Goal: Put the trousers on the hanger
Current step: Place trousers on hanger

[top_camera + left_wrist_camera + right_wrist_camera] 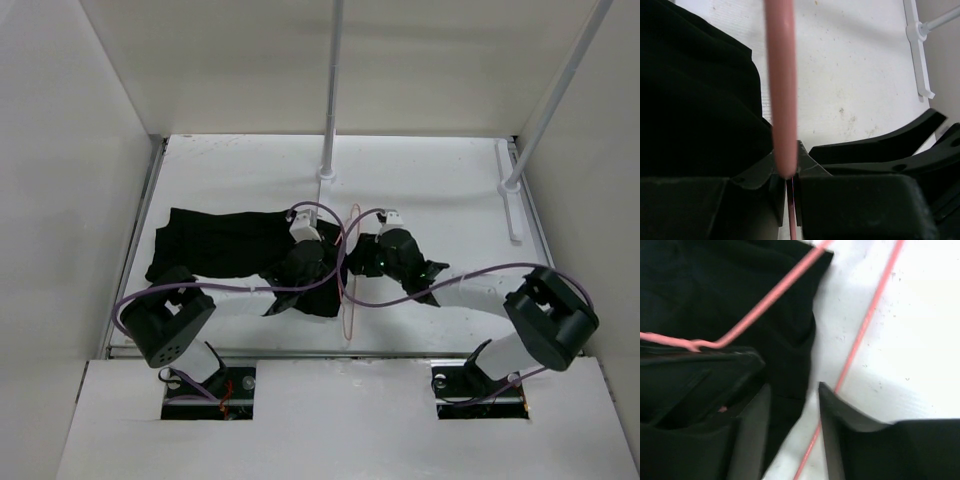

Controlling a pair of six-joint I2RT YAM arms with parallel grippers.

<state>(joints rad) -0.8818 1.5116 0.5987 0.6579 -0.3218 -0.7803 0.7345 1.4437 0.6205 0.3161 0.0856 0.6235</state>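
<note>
The black trousers (220,245) lie spread on the white table, left of centre. The thin pink hanger (349,310) lies by their right end. My left gripper (325,268) is shut on a rod of the hanger (782,90), with the trousers (695,100) just to its left. My right gripper (357,262) is open and low over the table (793,387). The right edge of the trousers (790,340) lies between its fingers. One hanger rod (860,335) runs under its right finger (840,415). Another rod crosses over the cloth to the left gripper (700,375).
Two white upright poles stand on bases at the back centre (327,170) and back right (513,185); one base shows in the left wrist view (920,50). White walls close in the table on three sides. Purple cables loop over both arms.
</note>
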